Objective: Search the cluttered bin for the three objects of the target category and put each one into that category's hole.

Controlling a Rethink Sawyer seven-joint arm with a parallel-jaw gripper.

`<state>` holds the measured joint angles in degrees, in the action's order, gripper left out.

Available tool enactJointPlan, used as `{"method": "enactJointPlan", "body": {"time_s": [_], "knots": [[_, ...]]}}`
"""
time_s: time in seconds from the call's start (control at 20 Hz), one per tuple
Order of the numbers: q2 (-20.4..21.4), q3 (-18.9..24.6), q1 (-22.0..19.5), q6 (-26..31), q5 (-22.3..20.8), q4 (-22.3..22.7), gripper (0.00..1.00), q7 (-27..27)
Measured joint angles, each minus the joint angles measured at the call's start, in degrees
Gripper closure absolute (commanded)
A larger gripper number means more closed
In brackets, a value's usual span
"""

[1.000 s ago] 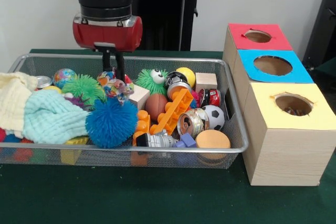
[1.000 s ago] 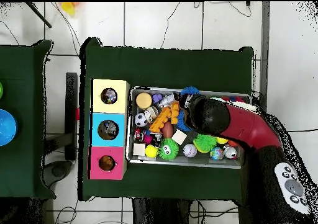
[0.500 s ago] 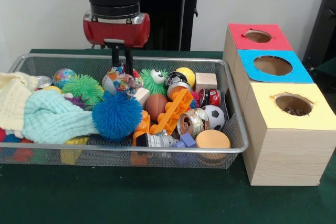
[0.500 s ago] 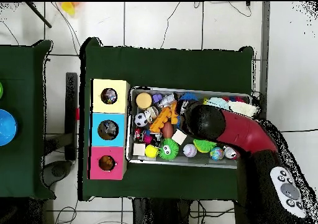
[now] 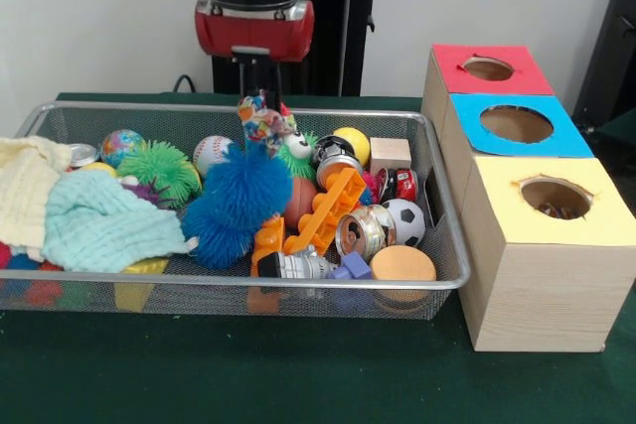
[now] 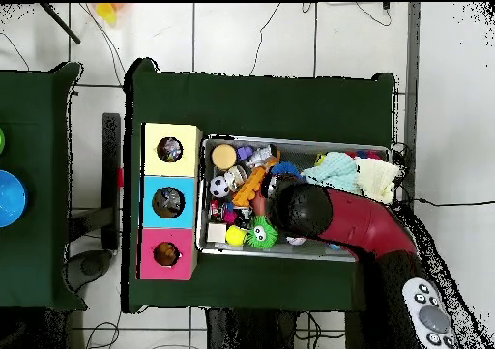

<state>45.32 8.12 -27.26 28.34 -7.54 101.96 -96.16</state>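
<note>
My arm, red and black, covered much of the wire mesh bin from above, hiding whatever lay beneath it. To one side stood three wooden boxes, each with a round hole: a yellow-topped box, a blue-topped box and a red-topped box. The contents of their holes were too dark to make out. Folded cloths, cream and pale green, filled the bin's other end and were cut off at the frame's edge. A fuzzy blue ball sat among the clutter, partly masking an orange plastic toy. My gripper was pinching the multicoloured crinkly top of another fuzzy blue ball, lifted just above the bin's far rim; its fingers pointed straight down, long axis vertical.
</note>
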Motion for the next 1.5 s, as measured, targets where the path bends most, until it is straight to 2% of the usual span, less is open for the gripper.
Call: {"method": "enactJointPlan", "body": {"time_s": [0.35, 0.7, 1.0, 1.2, 1.5], "knots": [[4.6, -1.1, 0.7, 0.0, 0.2, 4.5, 1.0, 0.0], [7.7, -1.7, 0.4, 0.1, 1.2, 7.2, 1.0, 0.0], [5.8, -1.2, -2.0, -2.6, 1.2, 7.5, 1.0, 0.0], [5.7, -1.3, -2.0, -2.9, 1.2, 7.5, 1.0, 0.0], [2.6, -1.2, -2.5, -5.4, 1.1, 7.7, 1.0, 0.0]]}}
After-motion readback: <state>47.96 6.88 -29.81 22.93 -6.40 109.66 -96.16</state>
